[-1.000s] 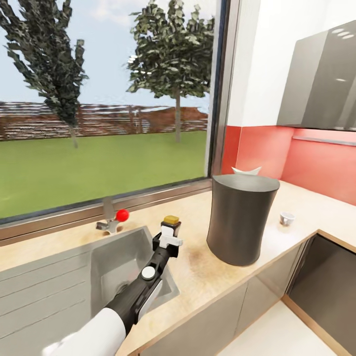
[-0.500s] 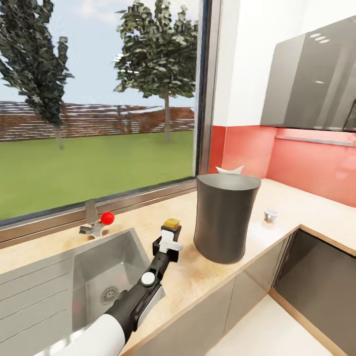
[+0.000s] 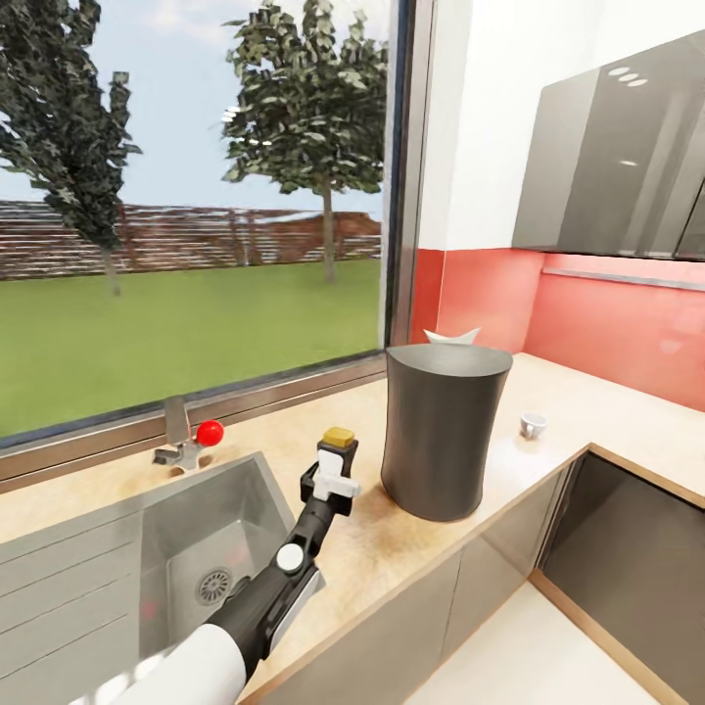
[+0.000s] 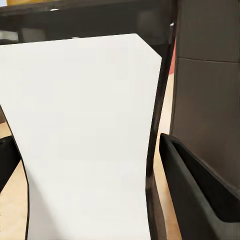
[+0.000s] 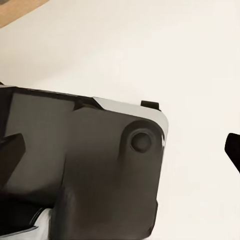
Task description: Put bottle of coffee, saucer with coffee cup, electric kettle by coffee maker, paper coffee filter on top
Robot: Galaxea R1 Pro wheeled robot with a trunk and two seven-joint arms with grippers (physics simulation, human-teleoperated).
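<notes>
Left gripper (image 3: pixel 336 468) clenched on coffee bottle (image 3: pixel 339 448), yellow cap, blank white label, coffee maker (image 3: pixel 443 429) at its 3 o'clock, right gripper's grip unclear.

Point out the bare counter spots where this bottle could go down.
Free: the strip between the sink and the coffee maker, right where the left gripper holds the coffee bottle. Also the stretch between coffee maker and coffee cup. The faucet corner is crowded.
</notes>
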